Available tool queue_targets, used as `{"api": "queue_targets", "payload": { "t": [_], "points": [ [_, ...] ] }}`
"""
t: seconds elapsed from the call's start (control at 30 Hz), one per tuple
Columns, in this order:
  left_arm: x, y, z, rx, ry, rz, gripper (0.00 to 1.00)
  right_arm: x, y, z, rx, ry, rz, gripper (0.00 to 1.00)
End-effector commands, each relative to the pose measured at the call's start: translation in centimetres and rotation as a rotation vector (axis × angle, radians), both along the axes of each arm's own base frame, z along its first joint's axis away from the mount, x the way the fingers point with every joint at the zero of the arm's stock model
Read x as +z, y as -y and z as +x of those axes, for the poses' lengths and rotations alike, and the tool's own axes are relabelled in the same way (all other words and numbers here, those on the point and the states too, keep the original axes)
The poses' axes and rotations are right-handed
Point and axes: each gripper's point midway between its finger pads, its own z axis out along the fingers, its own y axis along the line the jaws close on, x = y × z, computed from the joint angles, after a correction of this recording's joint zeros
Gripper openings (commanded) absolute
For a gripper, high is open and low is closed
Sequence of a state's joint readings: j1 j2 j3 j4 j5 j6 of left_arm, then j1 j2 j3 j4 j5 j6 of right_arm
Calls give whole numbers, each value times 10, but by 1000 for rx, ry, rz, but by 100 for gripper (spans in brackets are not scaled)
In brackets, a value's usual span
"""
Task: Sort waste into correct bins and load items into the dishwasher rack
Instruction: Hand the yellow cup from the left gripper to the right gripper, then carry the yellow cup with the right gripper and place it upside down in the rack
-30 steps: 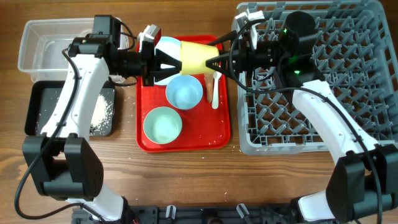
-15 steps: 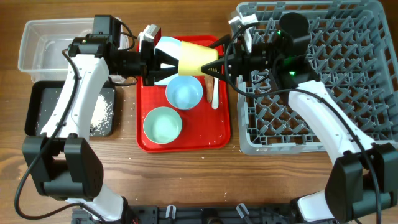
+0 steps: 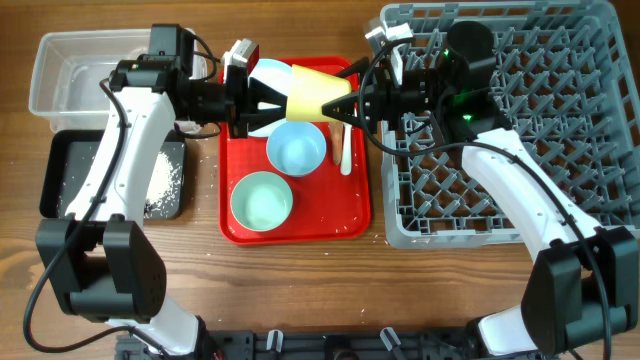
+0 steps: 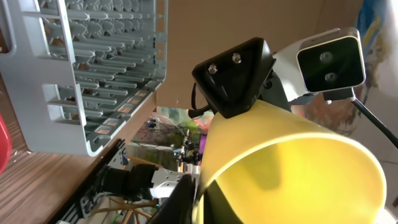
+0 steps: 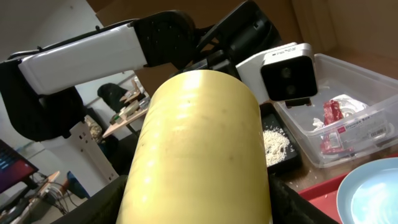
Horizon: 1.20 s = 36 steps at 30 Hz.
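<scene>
The yellow cup (image 3: 315, 92) lies on its side in the air, between the two grippers. The left gripper (image 3: 285, 97) is clenched on the rim at the wide mouth. The right gripper (image 3: 340, 100) straddles the narrow bottom end, close against the wall, but I cannot tell whether it presses. Directly below both grippers is the red tray (image 3: 350, 215), with two pale blue-green bowls (image 3: 296, 148) (image 3: 261, 199) and the white spoon (image 3: 346, 145). Behind the right gripper stands the grey dishwasher rack (image 3: 520, 120).
</scene>
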State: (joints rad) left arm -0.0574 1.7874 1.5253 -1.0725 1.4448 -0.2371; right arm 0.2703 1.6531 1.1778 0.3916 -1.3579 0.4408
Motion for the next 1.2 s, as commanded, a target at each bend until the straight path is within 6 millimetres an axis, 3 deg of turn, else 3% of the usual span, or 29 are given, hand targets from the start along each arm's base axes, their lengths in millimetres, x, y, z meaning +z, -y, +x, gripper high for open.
{"api": "queue_targets", "payload": {
  "t": [0.0,0.07,0.2,0.37,0.47,0.57,0.7,0.8,0.9,1.07,1.17],
  "points": [
    [16,2,-4,-12,51,-26,18,-3,2,-2,25,18,4,40],
    [16,2,-4,-12,51,-26,23,-3,7,2,10,15,3,33],
    [16,2,-4,-12,51,-26,31,-3,18,10,-19,-7,2,32],
    [10,1,-2,-4,53,8,34,-4,36,22,-69,-16,1,32],
    [1,0,0,11,56,66,34,-14,51,41,-179,-97,-22,25],
    [-24,-7,8,50,64,217,35,-32,59,57,-289,-174,-69,29],
    [-72,-32,21,124,79,535,36,-70,70,70,-445,-295,-190,33],
    [-99,-56,30,176,94,768,36,-84,78,70,-512,-353,-252,33],
    [-113,-73,36,233,76,912,36,-87,87,66,-583,-388,-308,33],
    [-122,-92,41,268,98,1048,36,-85,117,48,-763,-459,-456,33],
    [-125,-105,47,299,116,1120,36,-83,140,23,-863,-500,-583,33]
  ]
}}
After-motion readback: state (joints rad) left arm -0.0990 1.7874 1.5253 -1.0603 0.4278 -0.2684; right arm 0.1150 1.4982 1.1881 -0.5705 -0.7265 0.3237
